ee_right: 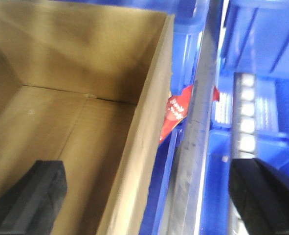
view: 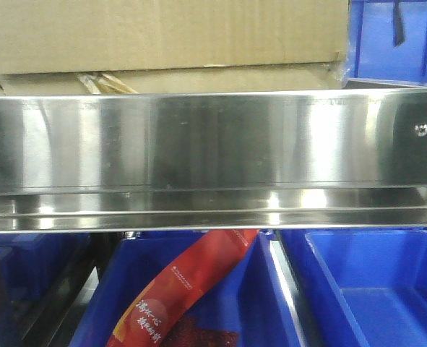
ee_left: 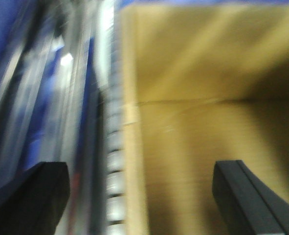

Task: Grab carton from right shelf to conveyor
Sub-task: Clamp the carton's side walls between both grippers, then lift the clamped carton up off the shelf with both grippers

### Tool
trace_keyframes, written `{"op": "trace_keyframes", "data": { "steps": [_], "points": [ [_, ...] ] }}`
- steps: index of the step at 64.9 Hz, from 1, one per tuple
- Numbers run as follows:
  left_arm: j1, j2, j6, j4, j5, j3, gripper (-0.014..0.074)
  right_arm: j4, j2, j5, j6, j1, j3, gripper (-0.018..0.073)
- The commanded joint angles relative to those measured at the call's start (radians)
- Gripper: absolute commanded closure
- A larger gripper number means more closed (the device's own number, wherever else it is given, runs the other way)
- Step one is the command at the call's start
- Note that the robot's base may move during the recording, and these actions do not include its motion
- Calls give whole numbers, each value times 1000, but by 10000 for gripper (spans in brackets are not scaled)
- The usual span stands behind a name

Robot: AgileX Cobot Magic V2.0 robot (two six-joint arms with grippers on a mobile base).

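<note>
The carton (view: 162, 32), a plain brown box, stands on the right shelf behind its shiny steel front rail (view: 199, 144). In the left wrist view, which is blurred, I look down into the open carton (ee_left: 193, 73). My left gripper (ee_left: 139, 200) is open and straddles the carton's left wall, with one finger (ee_left: 252, 196) inside the box. In the right wrist view my right gripper (ee_right: 146, 200) is open too, astride the right wall of the carton (ee_right: 76, 63). One finger (ee_right: 32, 196) is inside and the other outside. The conveyor is out of view.
Blue plastic bins stand beside the carton (view: 394, 40) and on the level below (view: 372, 282). One lower bin holds a red snack packet (view: 191, 282). A steel rail (ee_right: 200, 122) and a strip of white rollers (ee_right: 246, 112) run close along the carton's right side.
</note>
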Motion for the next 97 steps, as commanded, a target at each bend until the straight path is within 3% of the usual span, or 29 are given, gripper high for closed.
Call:
{"op": "trace_keyframes", "data": {
  "steps": [1, 8, 23, 56, 65, 70, 76, 80, 85, 97],
  "points": [
    [4, 23, -12, 32, -7, -9, 101, -1, 22, -11, 7, 2, -13, 1],
    [17, 50, -19, 37, -23, -9, 101, -1, 56, -11, 7, 2, -13, 1],
    [61, 92, -20, -39, -64, -9, 101, -1, 116, -11, 5, 4, -13, 1],
    [61, 130, -18, -51, -70, -9, 101, -1, 135, -11, -3, 27, -13, 13],
    [61, 132, -18, -51, -66, -9, 159, -1, 135, -11, -3, 27, -13, 211],
    [61, 132, -18, -51, -63, -9, 279, -1, 135, -11, -3, 27, -13, 423],
    [61, 132, -18, -51, -61, -9, 500, -1, 135, -11, -3, 27, -13, 659],
    [61, 132, -18, -54, -59, -9, 645, -1, 135, -11, -3, 27, -13, 616],
    [61, 132, -18, -58, -59, -9, 590, -1, 135, -11, -3, 27, -13, 624],
    [61, 132, -18, -59, -33, -9, 604, -1, 133, -11, -3, 27, -13, 625]
  ]
}}
